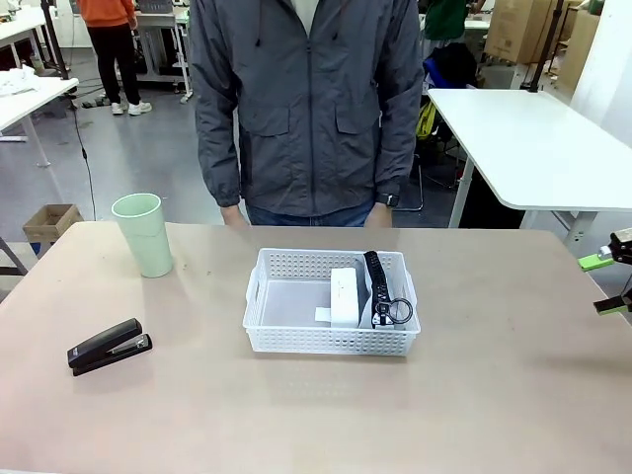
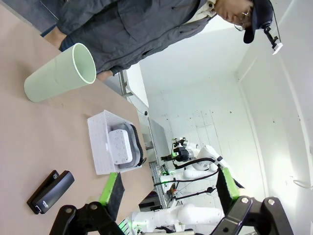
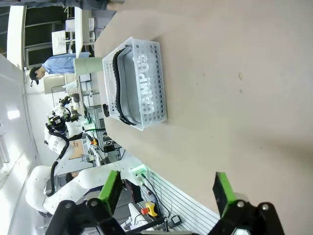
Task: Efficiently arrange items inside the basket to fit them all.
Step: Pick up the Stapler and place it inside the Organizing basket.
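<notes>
The white basket (image 1: 286, 341) sits mid-table. Inside it, on its right half, the white box (image 1: 344, 296) stands on edge against the grey pouch (image 1: 379, 288), whose black trim and ring pull face up. The black stapler (image 1: 109, 346) lies on the table at the front left. Behind it, the pale green cup (image 1: 143, 234) stands upright at the far left. My right gripper (image 1: 612, 283) hangs open at the right edge, well away from the basket (image 3: 151, 88). My left gripper (image 2: 167, 188) is open and empty off past the table's left side, with the cup (image 2: 58, 73) and basket (image 2: 100, 142) beyond.
A person in a grey jacket stands at the far edge with a hand (image 1: 234, 215) resting near the tabletop. Bare table surrounds the basket. The basket's left half (image 1: 296, 301) is free.
</notes>
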`<move>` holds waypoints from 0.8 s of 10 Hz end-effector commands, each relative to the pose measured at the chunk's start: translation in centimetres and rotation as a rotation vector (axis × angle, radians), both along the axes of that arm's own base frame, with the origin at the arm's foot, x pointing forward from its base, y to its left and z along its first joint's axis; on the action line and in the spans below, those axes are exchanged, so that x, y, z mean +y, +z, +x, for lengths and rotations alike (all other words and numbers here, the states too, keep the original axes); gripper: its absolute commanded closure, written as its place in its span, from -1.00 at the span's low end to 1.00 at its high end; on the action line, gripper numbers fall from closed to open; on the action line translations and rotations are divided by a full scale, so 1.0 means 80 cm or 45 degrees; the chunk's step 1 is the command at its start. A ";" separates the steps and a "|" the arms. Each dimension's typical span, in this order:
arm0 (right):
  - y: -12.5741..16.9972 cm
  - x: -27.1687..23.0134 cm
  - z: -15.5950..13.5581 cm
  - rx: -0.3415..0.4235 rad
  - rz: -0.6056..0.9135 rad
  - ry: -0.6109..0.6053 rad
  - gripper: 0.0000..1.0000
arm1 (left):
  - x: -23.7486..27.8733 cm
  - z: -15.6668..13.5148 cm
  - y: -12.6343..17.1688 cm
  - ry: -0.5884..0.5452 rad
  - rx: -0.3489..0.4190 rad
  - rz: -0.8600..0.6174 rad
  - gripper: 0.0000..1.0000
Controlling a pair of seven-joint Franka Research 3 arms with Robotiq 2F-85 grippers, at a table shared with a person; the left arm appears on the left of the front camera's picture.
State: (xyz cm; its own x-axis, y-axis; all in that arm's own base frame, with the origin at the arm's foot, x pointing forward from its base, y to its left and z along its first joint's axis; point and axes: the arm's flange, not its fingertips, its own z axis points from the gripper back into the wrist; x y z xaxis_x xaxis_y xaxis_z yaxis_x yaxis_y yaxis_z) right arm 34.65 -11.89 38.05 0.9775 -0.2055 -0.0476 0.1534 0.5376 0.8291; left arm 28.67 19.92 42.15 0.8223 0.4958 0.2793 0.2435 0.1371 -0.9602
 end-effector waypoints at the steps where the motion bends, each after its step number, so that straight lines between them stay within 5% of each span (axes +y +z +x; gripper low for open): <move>1: 0.002 -0.001 -0.002 -0.005 0.011 0.005 -1.00 | -0.001 -0.001 0.001 -0.008 -0.027 0.001 -1.00; 2: 0.002 -0.001 -0.002 -0.005 0.011 0.005 -1.00 | 0.000 0.000 0.000 0.000 0.000 0.000 -1.00; 5: 0.002 -0.001 -0.002 -0.005 0.011 0.005 -1.00 | -0.078 -0.023 0.068 -0.291 0.037 0.431 -1.00; 7: 0.002 -0.001 -0.002 -0.005 0.011 0.005 -1.00 | -0.123 -0.013 0.084 -0.320 0.114 0.693 -1.00; 8: 0.002 -0.001 -0.002 -0.005 0.011 0.005 -1.00 | -0.150 -0.010 0.079 -0.464 0.182 0.841 -1.00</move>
State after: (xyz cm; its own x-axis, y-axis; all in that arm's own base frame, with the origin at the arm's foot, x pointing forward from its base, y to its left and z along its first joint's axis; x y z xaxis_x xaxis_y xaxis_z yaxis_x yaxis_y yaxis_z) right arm 34.63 -11.87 38.00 0.9775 -0.2050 -0.0494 0.1545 0.5373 0.8291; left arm 28.00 9.76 49.75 0.9331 0.0548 0.3553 0.2635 0.5681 -0.7796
